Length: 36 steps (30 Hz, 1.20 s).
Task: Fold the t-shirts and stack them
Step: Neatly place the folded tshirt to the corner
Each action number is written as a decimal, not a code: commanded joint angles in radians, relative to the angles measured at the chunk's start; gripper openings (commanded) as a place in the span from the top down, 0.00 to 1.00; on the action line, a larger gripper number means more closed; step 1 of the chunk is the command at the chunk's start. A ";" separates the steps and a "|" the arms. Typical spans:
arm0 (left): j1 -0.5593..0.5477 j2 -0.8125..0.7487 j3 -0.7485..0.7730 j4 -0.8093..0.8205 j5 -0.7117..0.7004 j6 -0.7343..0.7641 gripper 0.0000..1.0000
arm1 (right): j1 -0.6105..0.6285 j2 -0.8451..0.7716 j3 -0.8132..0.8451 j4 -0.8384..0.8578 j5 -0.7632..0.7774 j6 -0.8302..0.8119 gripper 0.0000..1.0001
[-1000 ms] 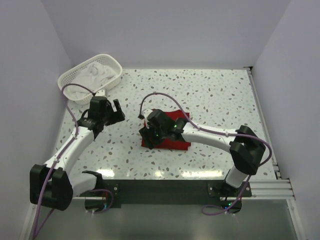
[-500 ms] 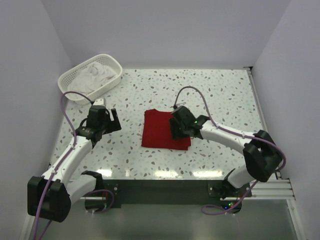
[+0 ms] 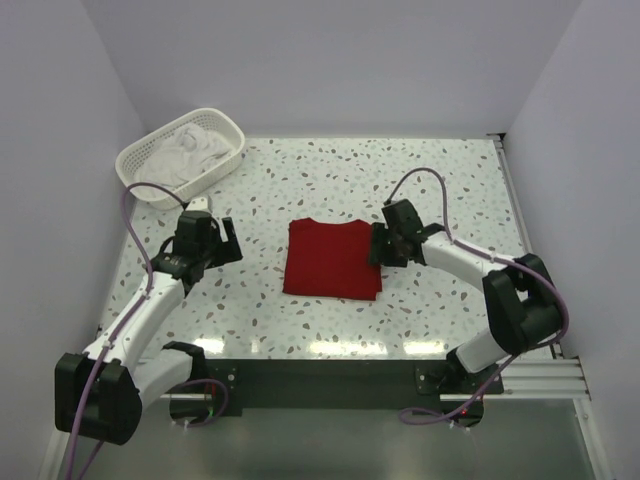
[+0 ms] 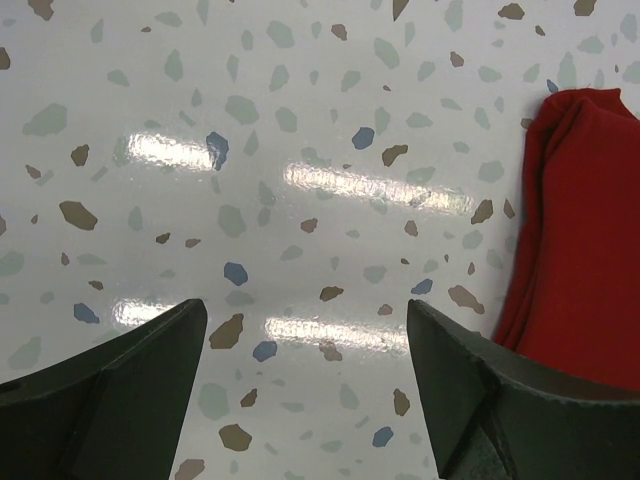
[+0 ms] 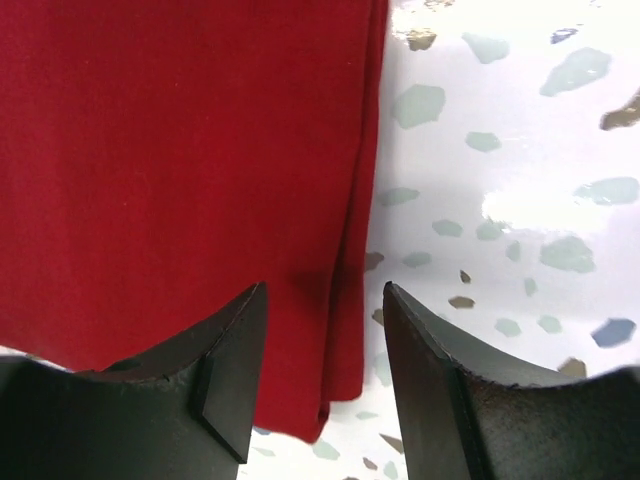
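A deep red t-shirt (image 3: 332, 259) lies folded into a flat rectangle in the middle of the table. It also shows in the right wrist view (image 5: 180, 160) and at the right edge of the left wrist view (image 4: 580, 230). My right gripper (image 3: 377, 250) is open and empty, just above the shirt's right edge. My left gripper (image 3: 228, 242) is open and empty over bare table, left of the shirt. White t-shirts (image 3: 195, 146) lie crumpled in the white lattice basket (image 3: 150, 153) at the far left.
The speckled table (image 3: 450, 190) is walled on the left, back and right. A black bar runs along its near edge, with both arm bases bolted there.
My right gripper has come down toward the red shirt and pulled back to the right, off its top to its right edge. The shirt still lies flat. My left gripper has drawn slightly nearer.
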 commanded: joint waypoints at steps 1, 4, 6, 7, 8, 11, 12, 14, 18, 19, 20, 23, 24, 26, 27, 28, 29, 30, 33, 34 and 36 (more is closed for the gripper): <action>0.006 -0.012 0.015 0.033 0.001 0.021 0.14 | -0.007 0.037 0.000 0.088 -0.075 0.023 0.47; 0.006 -0.016 0.014 0.033 -0.001 0.021 0.14 | -0.007 0.081 0.017 0.091 -0.097 0.020 0.48; 0.006 -0.018 0.014 0.034 -0.001 0.020 0.14 | -0.006 0.102 0.026 0.093 -0.115 0.014 0.52; 0.006 -0.018 0.015 0.034 -0.001 0.020 0.14 | -0.007 0.118 0.028 0.096 -0.120 0.014 0.53; 0.006 -0.016 0.015 0.034 -0.002 0.020 0.14 | -0.007 0.124 0.029 0.099 -0.120 0.014 0.55; 0.006 -0.012 0.014 0.033 -0.004 0.020 0.14 | -0.010 0.148 0.054 0.081 -0.089 -0.003 0.73; 0.008 -0.010 0.015 0.031 -0.006 0.020 0.14 | -0.013 0.156 0.078 0.073 -0.080 -0.022 0.88; 0.008 -0.007 0.015 0.030 -0.010 0.020 0.14 | -0.035 0.178 0.107 0.050 -0.042 -0.049 1.00; 0.008 -0.002 0.015 0.030 -0.013 0.020 0.14 | -0.119 0.233 0.221 0.021 -0.032 -0.130 1.00; 0.008 0.001 0.017 0.030 -0.013 0.021 0.14 | -0.166 0.248 0.245 0.018 -0.019 -0.144 1.00; 0.009 0.005 0.017 0.030 -0.013 0.021 0.14 | -0.188 0.263 0.299 0.007 -0.008 -0.158 1.00; 0.012 0.016 0.018 0.031 -0.007 0.023 0.14 | -0.269 0.342 0.443 -0.033 0.049 -0.265 1.00; 0.014 0.019 0.020 0.031 -0.009 0.024 0.14 | -0.288 0.386 0.481 -0.042 0.063 -0.288 1.00; 0.017 0.028 0.020 0.030 -0.009 0.029 0.14 | -0.346 0.432 0.593 -0.059 0.092 -0.363 1.00; 0.017 0.031 0.023 0.030 -0.010 0.030 0.14 | -0.363 0.454 0.630 -0.064 0.128 -0.384 1.00; 0.018 0.034 0.023 0.030 -0.010 0.032 0.14 | -0.403 0.499 0.669 -0.071 0.142 -0.401 1.00; 0.020 0.039 0.023 0.030 -0.010 0.032 0.14 | -0.423 0.521 0.740 -0.076 0.153 -0.417 1.00; 0.020 0.042 0.023 0.031 -0.010 0.034 0.14 | -0.443 0.541 0.776 -0.081 0.184 -0.441 1.00; 0.020 0.060 0.021 0.033 0.004 0.035 0.14 | -0.509 0.635 0.922 -0.099 0.244 -0.499 1.00; 0.020 0.067 0.021 0.034 0.010 0.035 0.14 | -0.533 0.677 0.957 -0.113 0.288 -0.510 1.00; 0.020 0.082 0.023 0.033 0.021 0.035 0.14 | -0.555 0.719 1.054 -0.125 0.342 -0.527 0.89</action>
